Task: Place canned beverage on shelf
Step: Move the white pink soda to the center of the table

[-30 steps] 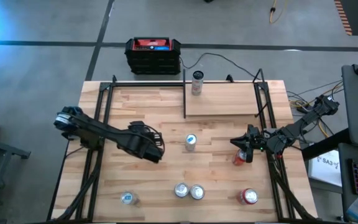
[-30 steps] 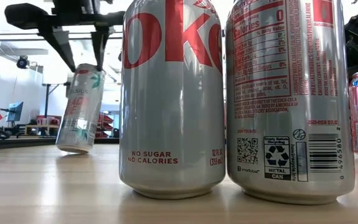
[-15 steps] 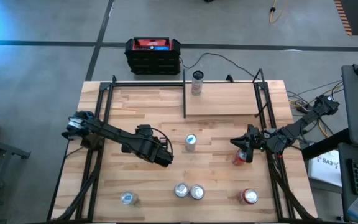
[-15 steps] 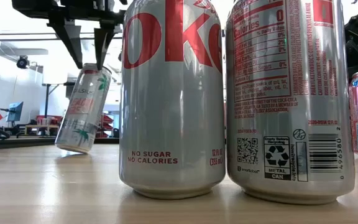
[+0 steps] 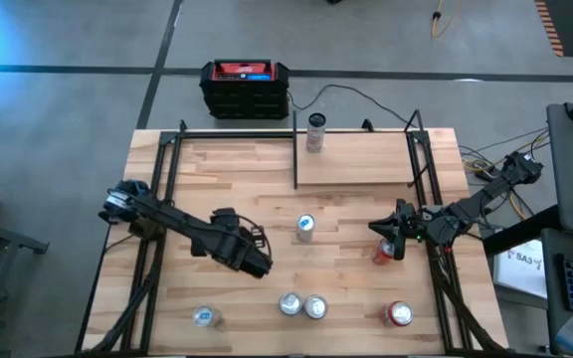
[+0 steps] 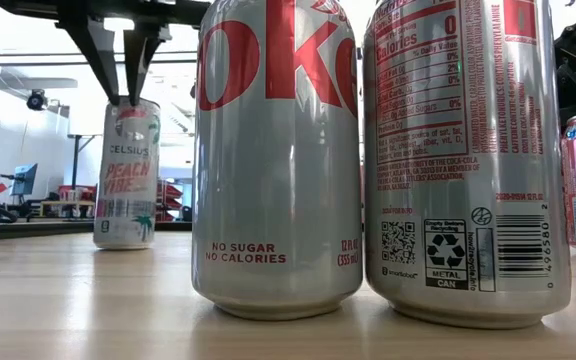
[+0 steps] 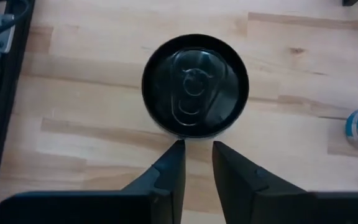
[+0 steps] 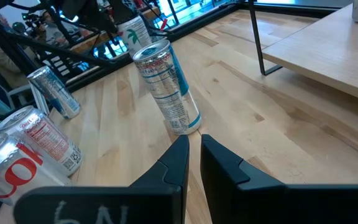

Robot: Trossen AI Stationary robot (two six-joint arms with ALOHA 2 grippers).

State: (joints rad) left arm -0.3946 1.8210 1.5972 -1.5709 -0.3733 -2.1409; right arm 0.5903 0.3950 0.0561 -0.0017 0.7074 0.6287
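Diet Coke can (image 6: pixel 276 160) top cut off

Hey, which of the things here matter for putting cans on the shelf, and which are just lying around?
Job: shelf; Celsius can below the left gripper; blue-topped can; Diet Coke can; can already on the shelf.
Lying about: black-and-red box behind the table; white sheet beside the table.

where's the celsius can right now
Low view: the Celsius can stands upright left of the Coke can, directly under the shut left gripper.

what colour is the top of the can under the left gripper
Black, seen best in the left wrist view: the can has a dark lid.
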